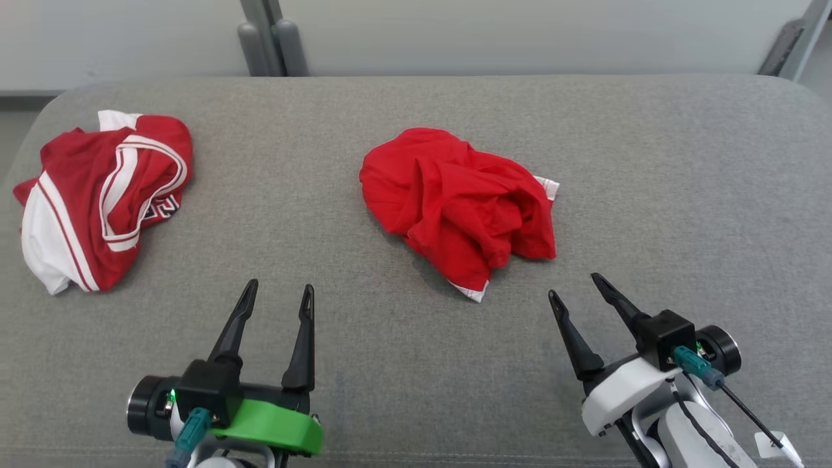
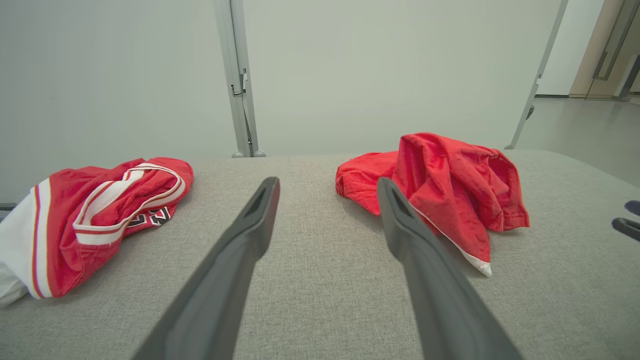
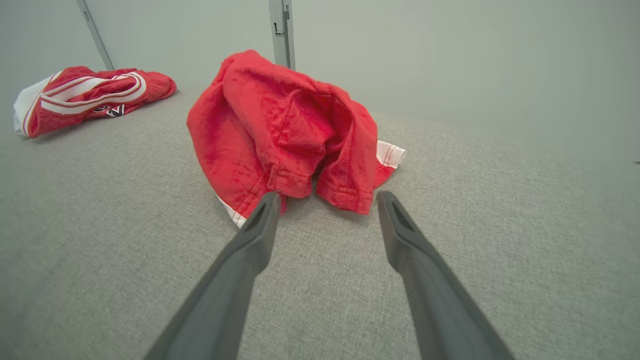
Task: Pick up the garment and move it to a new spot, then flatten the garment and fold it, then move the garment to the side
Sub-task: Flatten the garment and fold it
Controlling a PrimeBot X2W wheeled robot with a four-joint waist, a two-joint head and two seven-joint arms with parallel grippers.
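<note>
Left gripper spread, empty — red garment crumpled on grey cushion

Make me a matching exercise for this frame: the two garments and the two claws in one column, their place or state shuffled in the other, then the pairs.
Column A
1. plain red garment
2. red and white striped garment
3. left claw
4. right claw

Column B
a. open, over bare grey cushion, lower left of the head view
b. crumpled near the cushion's middle
c. open, aimed at the plain red garment's near hem
d. bunched at the cushion's left end

Pairs: 1-b, 2-d, 3-a, 4-c
</note>
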